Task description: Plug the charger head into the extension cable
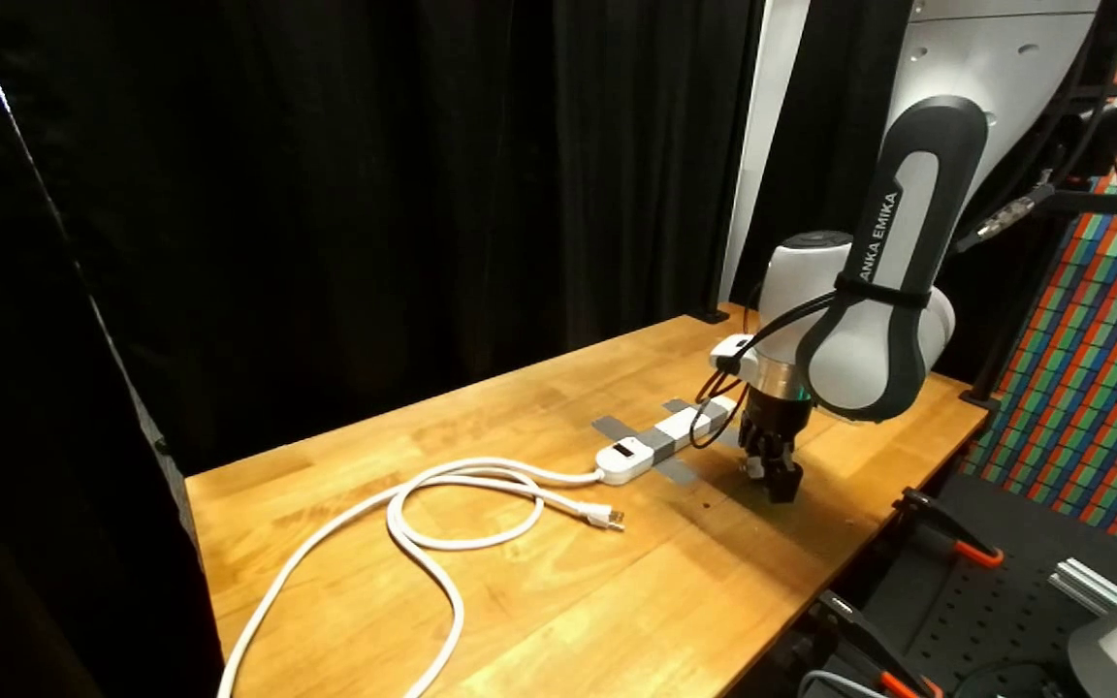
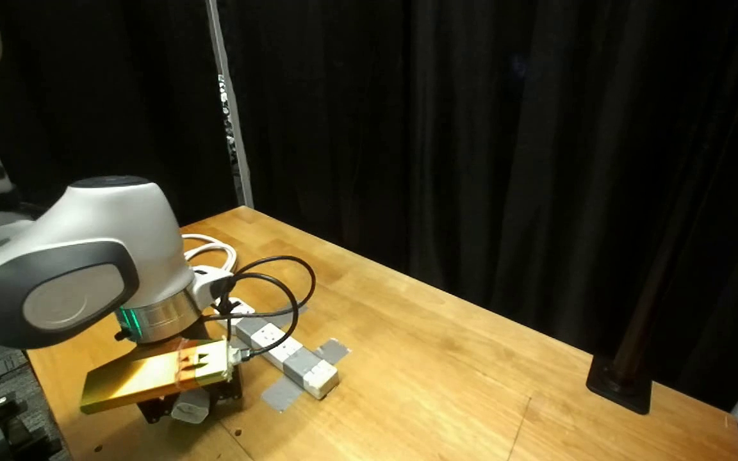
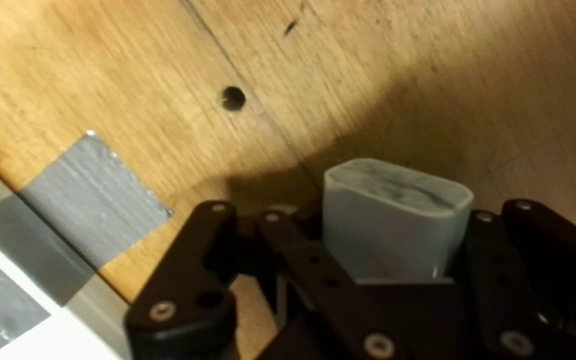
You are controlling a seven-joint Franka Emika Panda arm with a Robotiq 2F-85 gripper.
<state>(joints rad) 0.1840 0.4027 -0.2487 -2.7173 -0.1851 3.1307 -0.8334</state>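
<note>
Tabletop (image 1: 568, 620): extension cable (image 1: 681, 424) (roughly lengthwise)

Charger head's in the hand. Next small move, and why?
Probably shift the hand sideways toward the extension cable, without lowering yet. The hand grips the charger head, but off to one side of the extension cable, whose outlets show between bands of gray tape. The prongs aren't visible, so I can't judge alignment.
</note>
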